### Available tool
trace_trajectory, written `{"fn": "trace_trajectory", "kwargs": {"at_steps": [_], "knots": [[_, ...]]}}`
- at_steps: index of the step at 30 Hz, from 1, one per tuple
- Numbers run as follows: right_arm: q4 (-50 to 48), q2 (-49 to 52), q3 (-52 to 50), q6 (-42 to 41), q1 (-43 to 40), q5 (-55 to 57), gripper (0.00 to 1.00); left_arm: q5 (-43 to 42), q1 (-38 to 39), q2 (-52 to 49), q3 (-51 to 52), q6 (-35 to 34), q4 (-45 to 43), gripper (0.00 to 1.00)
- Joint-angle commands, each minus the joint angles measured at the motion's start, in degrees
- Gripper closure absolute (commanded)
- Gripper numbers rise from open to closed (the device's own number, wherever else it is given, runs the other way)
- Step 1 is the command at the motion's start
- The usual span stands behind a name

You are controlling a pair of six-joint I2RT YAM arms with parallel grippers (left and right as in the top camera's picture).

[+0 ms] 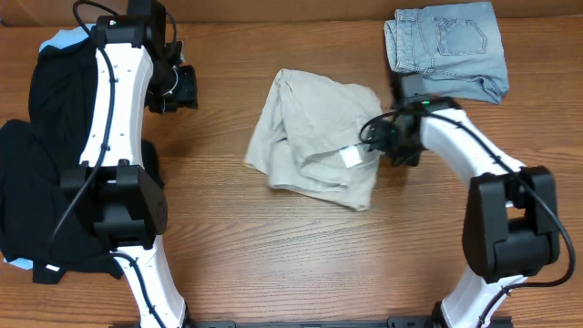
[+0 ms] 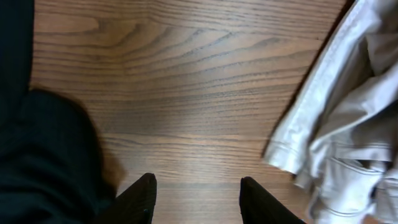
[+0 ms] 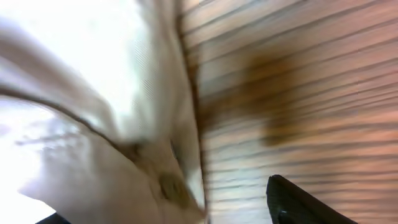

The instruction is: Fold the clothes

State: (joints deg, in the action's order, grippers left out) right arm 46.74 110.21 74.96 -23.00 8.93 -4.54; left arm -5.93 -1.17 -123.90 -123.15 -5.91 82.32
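- Right wrist view is all smear: we get the beige shorts (image 3: 93, 112) as a pale wash, with the seams unreadable.
- Just one dark finger (image 3: 305, 202) shows clearly there, clipped by the bottom edge.
- From overhead, the right gripper (image 1: 390, 137) hides its tips under its own wrist at the shorts' right side.
- In the left wrist view, the left gripper (image 2: 198, 199) runs off the bottom edge and the shorts off the right.
- White label (image 1: 351, 157): too small for us to read.
- Black garments (image 1: 27, 182) at the left edge of the table (image 1: 273, 264) spill out of frame and slip under the left arm (image 1: 114, 109).
- Denim shorts (image 1: 451, 46), far-right corner: the top is clipped and one corner sits behind the right arm (image 1: 474, 150).
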Motion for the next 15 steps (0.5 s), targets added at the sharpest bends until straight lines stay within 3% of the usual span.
{"fn": "trace_trajectory", "kwargs": {"at_steps": [1,6,15], "knots": [[1.42,0.22,-0.22,3.74,-3.3,-9.18,0.25,-0.04,0.52,0.24,-1.07,-0.52,0.68,0.54],[6.08,0.22,-0.42,-1.09,-2.05,-20.09,0.25,-0.07,0.5,0.24,-1.07,-0.52,0.66,0.54],[8.68,0.22,-3.5,-22.56,3.04,-18.64,0.25,-0.04,0.61,0.24,-1.07,-0.52,1.18,0.54]]}}
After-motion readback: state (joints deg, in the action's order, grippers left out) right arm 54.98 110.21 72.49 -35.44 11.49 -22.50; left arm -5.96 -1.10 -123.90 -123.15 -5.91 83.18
